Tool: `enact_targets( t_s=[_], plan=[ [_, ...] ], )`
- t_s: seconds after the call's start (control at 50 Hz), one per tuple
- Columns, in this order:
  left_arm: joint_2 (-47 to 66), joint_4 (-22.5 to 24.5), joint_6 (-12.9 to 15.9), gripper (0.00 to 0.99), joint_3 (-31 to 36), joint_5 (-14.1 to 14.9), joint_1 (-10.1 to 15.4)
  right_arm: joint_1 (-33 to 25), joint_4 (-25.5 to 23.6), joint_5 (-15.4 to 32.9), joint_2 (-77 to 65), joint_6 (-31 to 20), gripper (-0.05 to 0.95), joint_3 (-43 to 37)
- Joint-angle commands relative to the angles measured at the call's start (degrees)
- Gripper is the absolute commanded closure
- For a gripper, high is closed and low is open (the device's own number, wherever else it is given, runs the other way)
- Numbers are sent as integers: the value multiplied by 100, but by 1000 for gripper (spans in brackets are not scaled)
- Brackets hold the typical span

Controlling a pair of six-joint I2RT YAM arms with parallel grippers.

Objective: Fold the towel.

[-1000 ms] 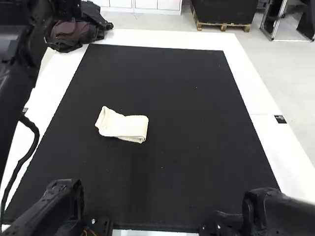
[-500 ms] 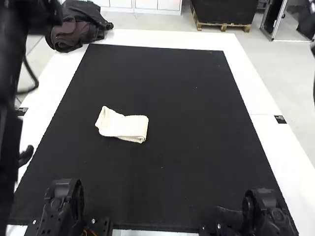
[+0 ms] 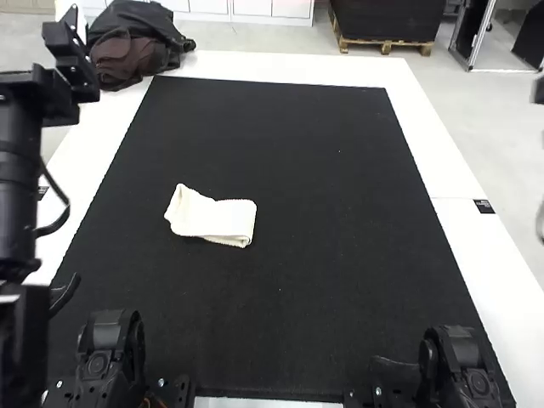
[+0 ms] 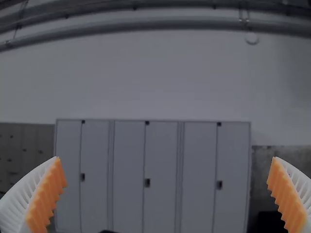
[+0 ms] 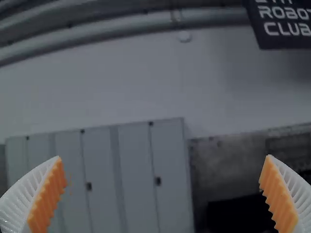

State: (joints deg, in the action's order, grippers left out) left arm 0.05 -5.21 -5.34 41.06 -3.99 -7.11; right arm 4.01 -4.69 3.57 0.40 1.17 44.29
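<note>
The cream towel lies on the black mat left of its middle, folded into a short, thick strip. Its left end angles away toward the far side, and stacked layers show at its right end. Off to the towel's left and farther back, the dark body of my left gripper is raised, well apart from the cloth. In the left wrist view my left gripper is open, with nothing between its orange pads. My right gripper is likewise open and holds nothing in the right wrist view.
The black mat covers most of the white table. A dark bundle of cloth or bags sits by the far left corner. Arm bases stand at the near edge.
The left arm has shifted along the view's left edge, uncovering more of the far left corner. Parts of the right arm have come in at the right edge. The towel has stayed put.
</note>
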Motion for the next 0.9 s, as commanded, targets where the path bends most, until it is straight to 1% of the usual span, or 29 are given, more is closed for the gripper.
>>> enact_targets(
  t_s=[0.0, 0.04, 0.08, 0.12, 0.16, 0.18, 0.22, 0.26, 0.3, 0.34, 0.4, 0.44, 0.46, 0.48, 0.5, 0.52, 0.54, 0.58, 0.62, 0.64, 0.74, 0.78, 0.84, 0.86, 0.88],
  plan=[
    [-32, 442, 192, 28, -819, -128, -36, -23, 302, 583, -23, -310, -18, -1054],
    [-32, 864, 209, 28, -1188, -111, -44, -23, 566, 539, -32, -486, -18, -1423],
    [-32, 1365, 236, 28, -1539, -76, -44, -14, 970, 460, -32, -706, -18, -1810],
    [-32, 1840, 438, 28, -1917, -128, -53, -14, 1603, 328, -32, -873, -18, -2276],
    [-32, 2226, 631, 28, -2207, -111, -53, -14, 2218, 416, -32, -908, -18, -2645],
    [-32, 2385, 649, 28, -2322, -102, -53, -23, 2525, 478, -32, -899, -18, -2856],
    [-32, 2701, 649, 28, -2594, -67, -53, -32, 3422, 636, -32, -899, -18, -3357],
    [-32, 2982, 657, 28, -2902, 30, -44, -41, 3949, 645, -32, -1013, -18, -3665],
    [-32, 3316, 737, 28, -3192, 21, -36, -41, 4020, 583, -32, -1066, -18, -3928],
    [-32, 3668, 904, 28, -3508, 3, -44, -41, 4020, 583, -32, -1057, -18, -4104],
    [-32, 3940, 921, 28, -3807, -41, -53, -50, 4011, 601, -32, -1057, -18, -4297],
    [-32, 4098, 921, 28, -4018, -234, -62, -58, 4011, 592, -32, -1057, -18, -4368],
    [-32, 4107, 921, 28, -4088, -339, -62, -58, 4002, 592, -32, -1057, -18, -4412],
    [-32, 3984, 939, 28, -4132, -436, -62, -58, 3949, 592, -32, -1057, -18, -4421],
    [-32, 3712, 965, 28, -4123, -542, -62, -58, 3730, 592, -32, -1031, -18, -4438],
    [-32, 3536, 974, 28, -4106, -612, -53, -58, 3563, 592, -32, -978, -18, -4429],
    [-32, 3334, 965, 28, -4097, -629, -53, -58, 3352, 592, -32, -882, -18, -4421],
    [-32, 3009, 868, 28, -4097, -673, -53, -58, 3088, 601, -32, -741, -18, -4429],
    [-32, 2719, 649, 28, -4097, -770, -53, -67, 2842, 601, -32, -627, -18, -4429],
    [-32, 2596, 587, 28, -4097, -840, -62, -58, 2736, 601, -32, -583, -18, -4421],
    [-32, 1884, 526, 28, -4097, -1166, -62, -58, 2024, 592, -32, -240, -18, -4429],
    [-32, 1497, 482, 28, -4097, -1201, -62, -58, 1840, 592, -32, -214, -18, -4429],
    [-32, 996, 508, 28, -4097, -1192, -53, -58, 1550, 592, -32, -187, -18, -4429],
    [-32, 855, 482, 28, -4097, -1192, -53, -67, 1418, 583, -32, -178, -18, -4429],
    [-23, 846, 482, 28, -4097, -1183, -44, -58, 1269, 583, -32, -170, -18, -4421]
  ],
)
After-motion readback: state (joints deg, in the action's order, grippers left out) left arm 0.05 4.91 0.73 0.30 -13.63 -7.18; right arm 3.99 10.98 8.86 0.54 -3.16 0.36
